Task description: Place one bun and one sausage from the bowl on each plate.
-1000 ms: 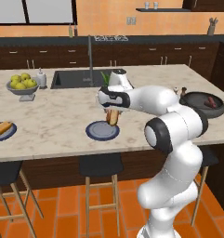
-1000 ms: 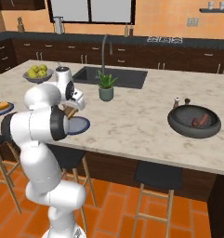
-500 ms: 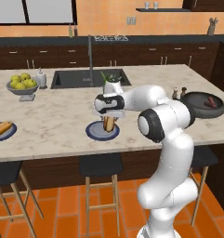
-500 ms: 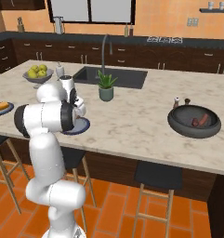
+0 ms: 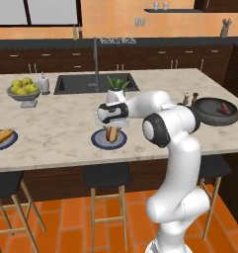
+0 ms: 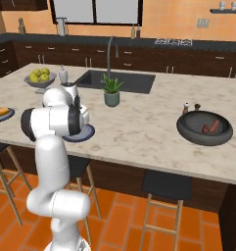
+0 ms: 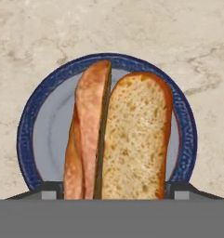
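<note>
Over the plate (image 5: 108,140) in the left base view, the gripper (image 5: 110,129) holds the bun (image 5: 111,133) upright for lowering. Across the right view, a sausage (image 6: 214,127) waits in the bowl (image 6: 204,128). Hand view: fingers clasp the bun (image 7: 122,139), centred above the plate (image 7: 46,135).

A grey bowl of yellow-green fruit (image 5: 22,89) stands on the pale marble island counter (image 5: 66,123), beside a small white soap dispenser. A potted green plant (image 6: 111,91) sits by the dark sink (image 5: 91,83) with its curved faucet (image 6: 109,49).
</note>
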### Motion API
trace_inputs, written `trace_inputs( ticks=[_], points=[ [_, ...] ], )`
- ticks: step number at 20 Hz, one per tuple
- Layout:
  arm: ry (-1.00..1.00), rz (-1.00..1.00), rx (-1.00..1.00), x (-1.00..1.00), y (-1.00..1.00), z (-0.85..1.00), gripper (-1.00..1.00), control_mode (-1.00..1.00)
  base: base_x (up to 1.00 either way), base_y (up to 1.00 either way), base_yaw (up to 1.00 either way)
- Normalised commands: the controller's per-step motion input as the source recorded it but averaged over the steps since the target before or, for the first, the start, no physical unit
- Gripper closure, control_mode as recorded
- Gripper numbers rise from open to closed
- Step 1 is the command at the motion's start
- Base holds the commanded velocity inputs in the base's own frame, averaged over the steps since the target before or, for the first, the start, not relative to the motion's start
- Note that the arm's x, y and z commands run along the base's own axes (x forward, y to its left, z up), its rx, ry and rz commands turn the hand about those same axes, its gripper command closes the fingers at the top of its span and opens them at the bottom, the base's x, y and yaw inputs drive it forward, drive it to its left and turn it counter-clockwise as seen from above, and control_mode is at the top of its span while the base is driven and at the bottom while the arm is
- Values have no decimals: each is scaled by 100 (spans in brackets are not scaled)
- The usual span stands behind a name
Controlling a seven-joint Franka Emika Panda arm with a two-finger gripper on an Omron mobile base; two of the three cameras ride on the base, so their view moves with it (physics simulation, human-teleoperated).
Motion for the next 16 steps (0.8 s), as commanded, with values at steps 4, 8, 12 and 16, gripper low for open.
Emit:
trace_inputs(
  ticks=[4,8,12,16],
  points=[
    [1,0,0,-9,0,-1,-100,-100,0,0,0],
    [-15,0,0,-31,0,1,-100,-100,0,0,0],
    [-27,-4,4,-90,-32,60,-100,-100,0,0,0],
    [-27,-2,13,-100,-94,77,-100,-100,0,0,0]
  ],
)
